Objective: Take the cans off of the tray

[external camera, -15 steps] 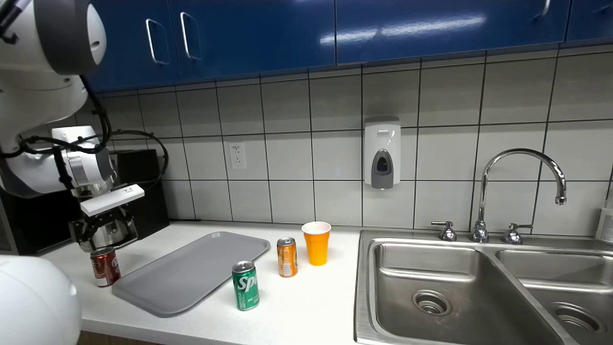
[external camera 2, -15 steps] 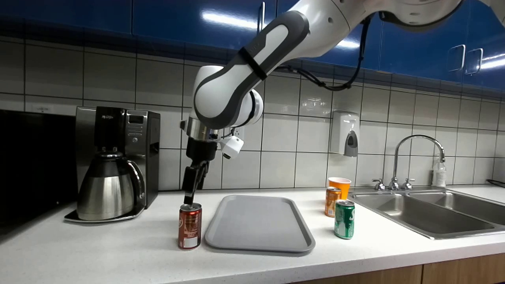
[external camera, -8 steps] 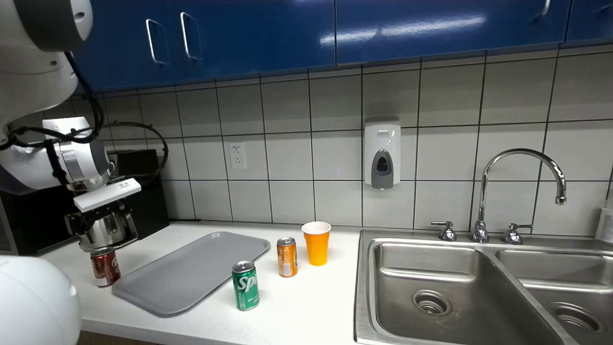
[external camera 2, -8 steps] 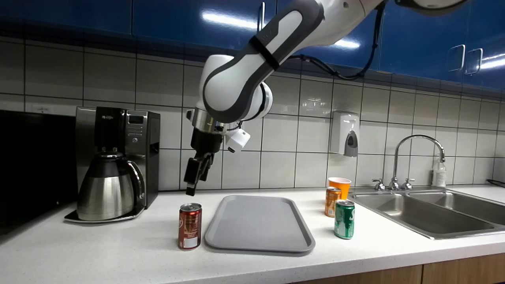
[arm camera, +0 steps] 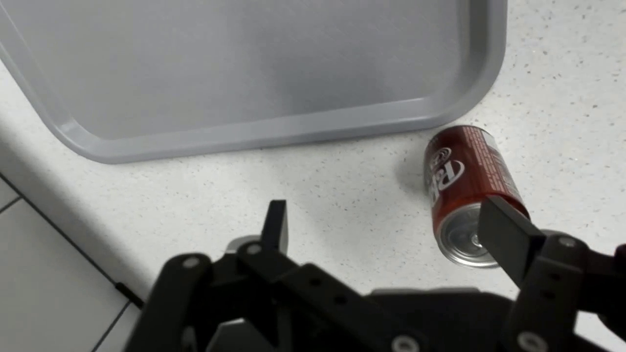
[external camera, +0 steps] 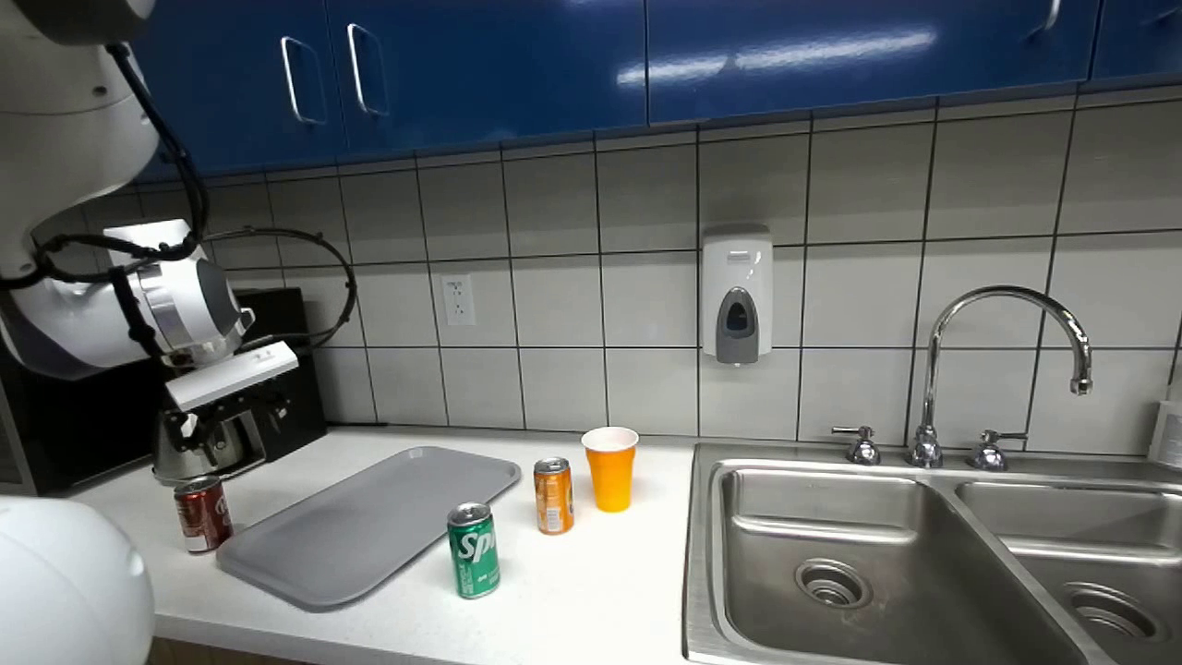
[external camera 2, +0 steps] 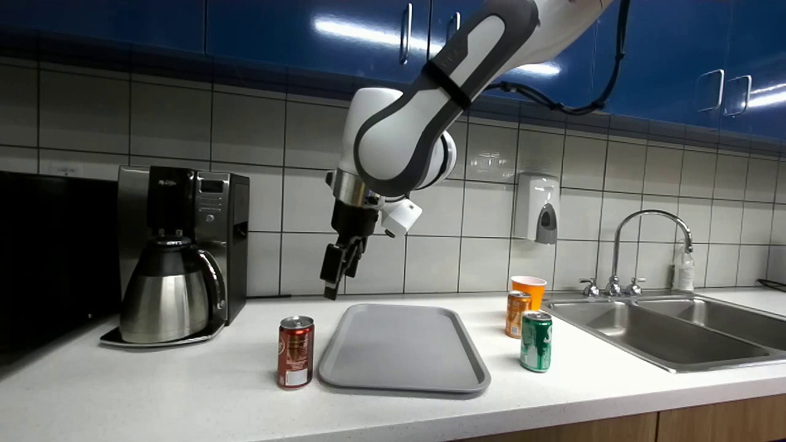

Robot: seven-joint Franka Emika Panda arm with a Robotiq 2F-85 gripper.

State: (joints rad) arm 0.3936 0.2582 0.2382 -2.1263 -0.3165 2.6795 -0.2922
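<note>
Glare streaks blue cabinets (external camera 2: 362, 58) above your hand (arm camera: 384, 215); soft shadow on the tray (arm camera: 244, 68) beyond it. Worktop (external camera 2: 184, 393) below, bright.

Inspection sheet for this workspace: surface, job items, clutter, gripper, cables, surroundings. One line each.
Surface: white speckled counter; no spill seen.
Job items: grey tray flat; dark red can, green can and orange can upright, off the tray.
Clutter: orange cup near the orange can; coffee maker on the dark red can's side of the tray.
Gripper: open, holding nothing, raised above the counter.
Cables: black, looped along the arm; cord-like thing at an exterior view's edge, unclear.
Surroundings: steel sink, faucet, soap dispenser, tiled wall, blue cabinets.
</note>
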